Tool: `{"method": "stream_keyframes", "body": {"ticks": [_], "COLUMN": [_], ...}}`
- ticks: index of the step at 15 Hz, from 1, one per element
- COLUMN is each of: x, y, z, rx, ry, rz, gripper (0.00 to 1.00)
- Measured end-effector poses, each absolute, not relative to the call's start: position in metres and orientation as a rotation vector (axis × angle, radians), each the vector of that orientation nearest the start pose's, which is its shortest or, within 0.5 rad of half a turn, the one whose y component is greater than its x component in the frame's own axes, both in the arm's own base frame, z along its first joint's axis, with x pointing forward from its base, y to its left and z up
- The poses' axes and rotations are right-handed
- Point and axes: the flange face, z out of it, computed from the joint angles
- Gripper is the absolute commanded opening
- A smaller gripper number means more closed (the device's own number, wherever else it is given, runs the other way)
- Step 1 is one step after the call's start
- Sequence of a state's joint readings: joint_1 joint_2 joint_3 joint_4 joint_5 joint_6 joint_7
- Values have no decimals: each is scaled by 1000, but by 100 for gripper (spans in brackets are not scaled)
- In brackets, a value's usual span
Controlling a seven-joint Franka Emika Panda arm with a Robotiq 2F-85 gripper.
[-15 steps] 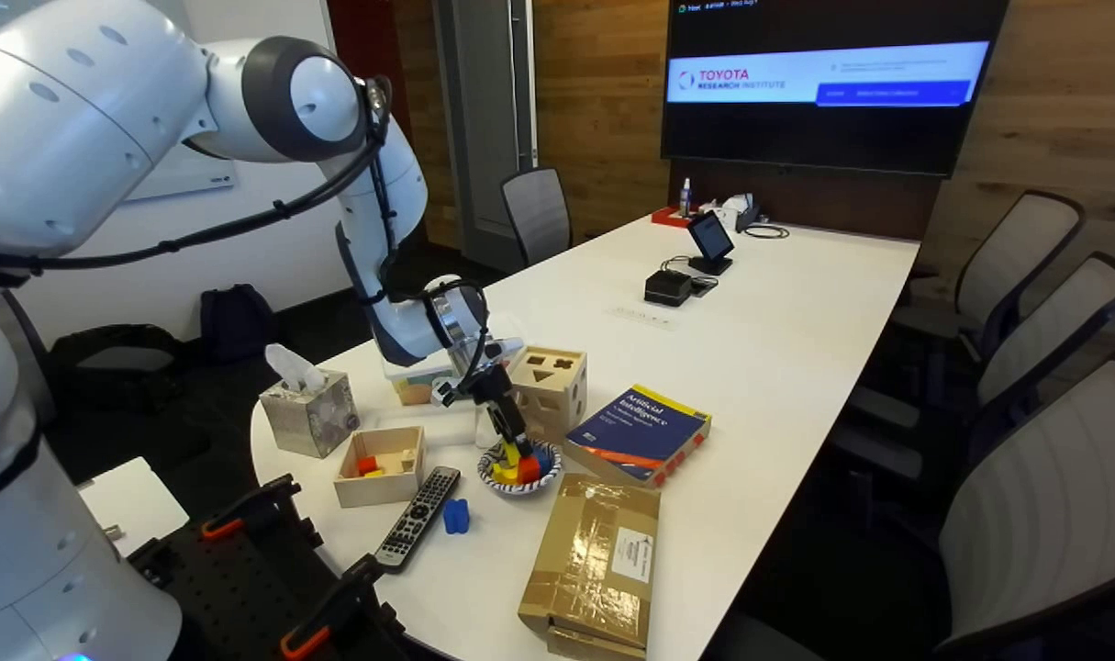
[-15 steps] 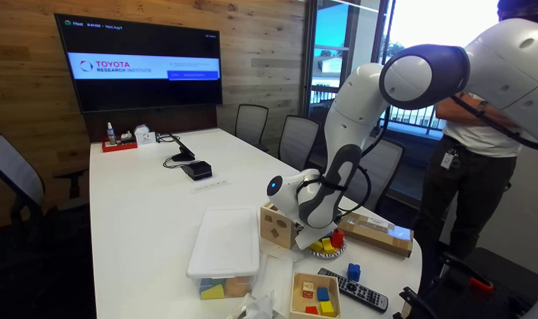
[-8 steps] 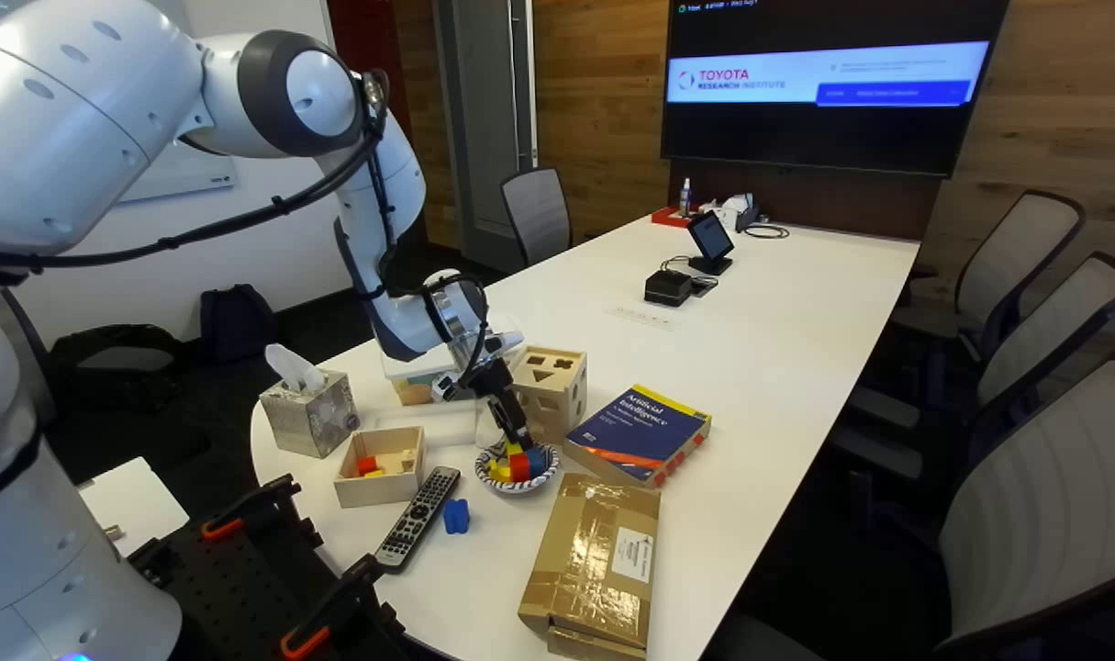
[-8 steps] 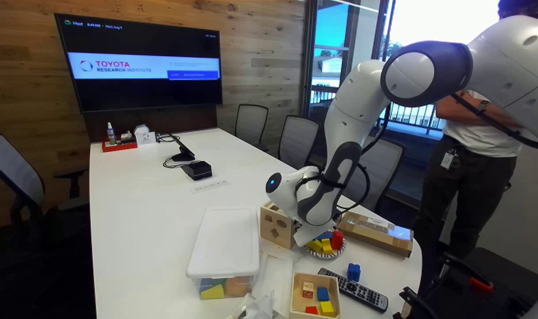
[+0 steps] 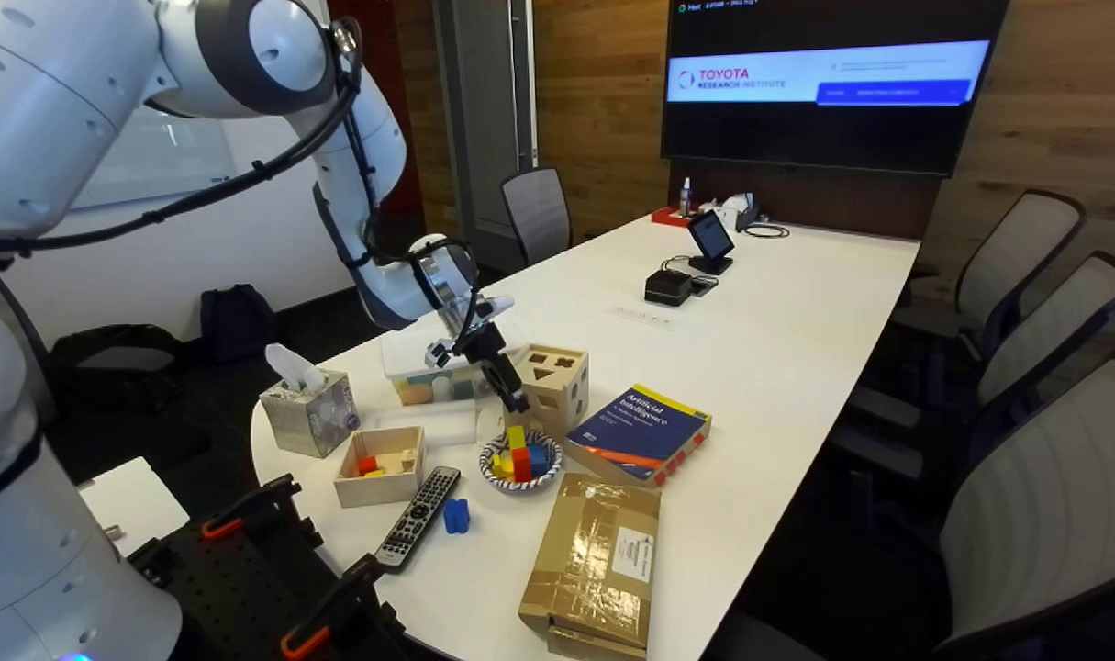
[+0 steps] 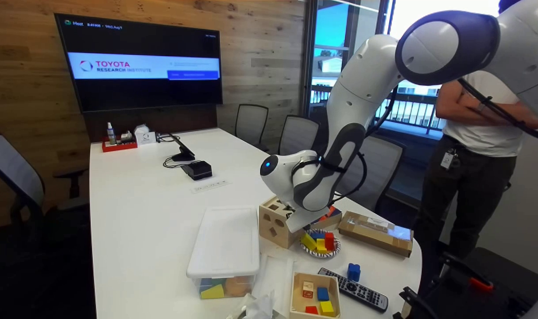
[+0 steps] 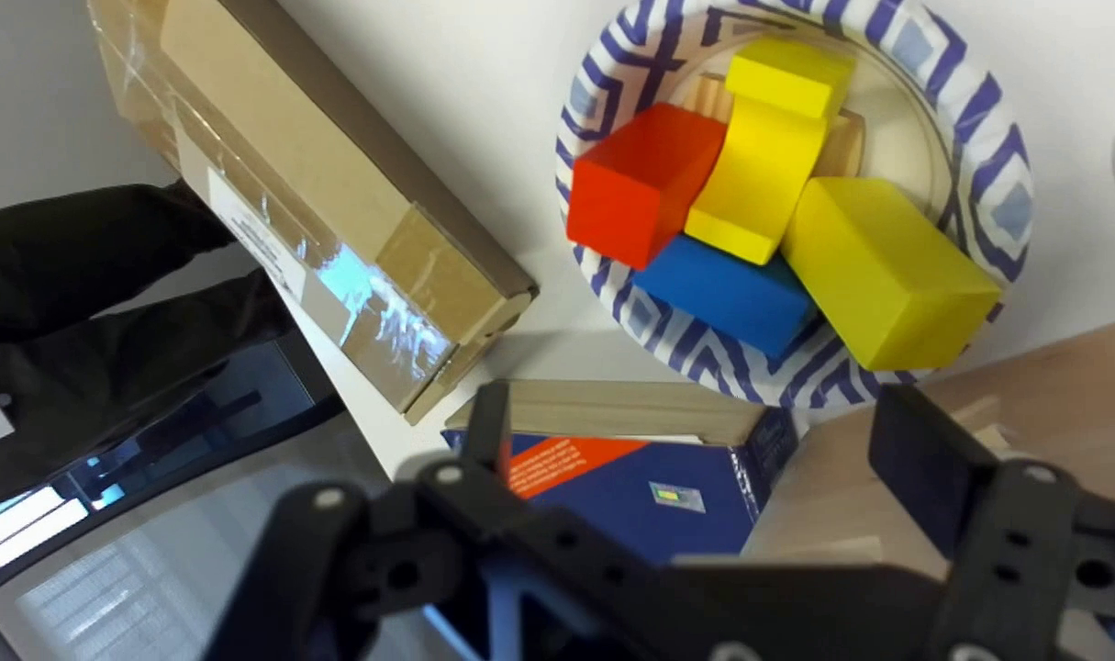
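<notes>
Above the patterned paper bowl, close to the wooden shape-sorting cube, the gripper hangs with its jaws spread and nothing between them. Seen in an exterior view, the bowl sits on the white table, left of the Artificial Intelligence textbook and farther off than the taped cardboard box; it holds a red block, a blue block, a yellow arch block and a yellow cuboid. The step in hand appears to be backing away from these blocks; it is best done slowly and straight up, jaws kept apart, so that neither tip catches the rim or knocks the cube. Against the earlier frame, the gripper is now over the blocks rather than down among them, the arm stands higher, and the bowl has shifted slightly toward the cube.
</notes>
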State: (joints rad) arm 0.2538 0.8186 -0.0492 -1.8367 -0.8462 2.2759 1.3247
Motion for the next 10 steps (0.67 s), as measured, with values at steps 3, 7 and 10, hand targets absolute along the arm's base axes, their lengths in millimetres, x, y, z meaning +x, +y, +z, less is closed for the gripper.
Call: {"method": "stream_keyframes", "body": {"ticks": [3, 7, 10], "x": [579, 578, 578], "y": [102, 101, 101], "z": [63, 62, 62], "rx": [2433, 2433, 2433], "ry": [-516, -515, -515], "rz": [167, 164, 165], "gripper": [100, 100, 100]}}
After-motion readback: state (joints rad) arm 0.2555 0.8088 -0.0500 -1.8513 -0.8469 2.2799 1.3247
